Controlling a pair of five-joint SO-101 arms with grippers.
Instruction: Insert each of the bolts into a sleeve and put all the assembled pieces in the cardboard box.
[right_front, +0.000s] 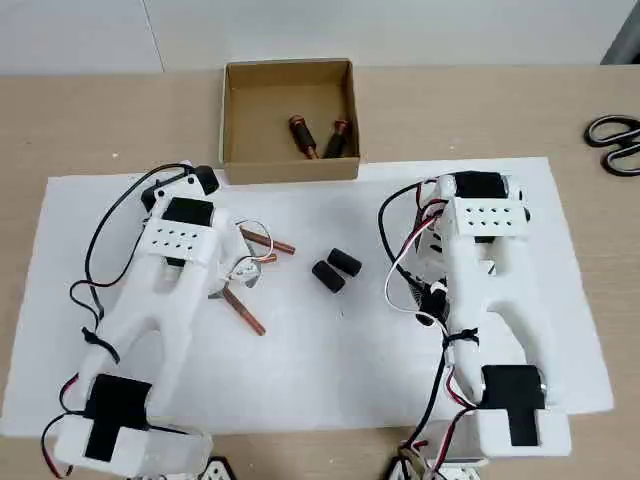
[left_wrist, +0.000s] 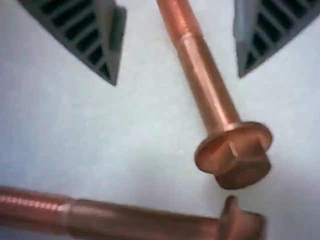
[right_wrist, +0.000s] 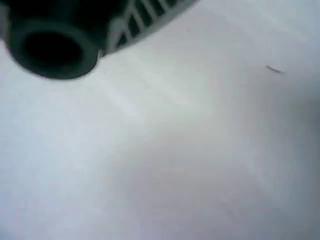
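My left gripper (left_wrist: 176, 77) hangs open just above the white paper, its grey fingers (left_wrist: 95, 35) on either side of a copper bolt's (left_wrist: 210, 100) shank. That bolt's head points away from the fingers. A second bolt (left_wrist: 125, 220) lies crosswise beyond the head. In the high view, bolts (right_front: 268, 242) (right_front: 243, 312) lie by the left arm (right_front: 180, 235), and two black sleeves (right_front: 345, 262) (right_front: 328, 277) lie mid-paper. My right gripper (right_wrist: 95, 50) holds a black sleeve (right_wrist: 50, 47), hollow end facing the camera, over bare paper. The cardboard box (right_front: 235, 120) holds two assembled pieces (right_front: 303, 136) (right_front: 337, 138).
The white paper sheet (right_front: 330, 370) covers the work area on a wooden table. The right arm (right_front: 485, 240) stands right of the two sleeves. Scissors (right_front: 615, 142) lie at the far right edge. The box sits at the paper's far edge, centre.
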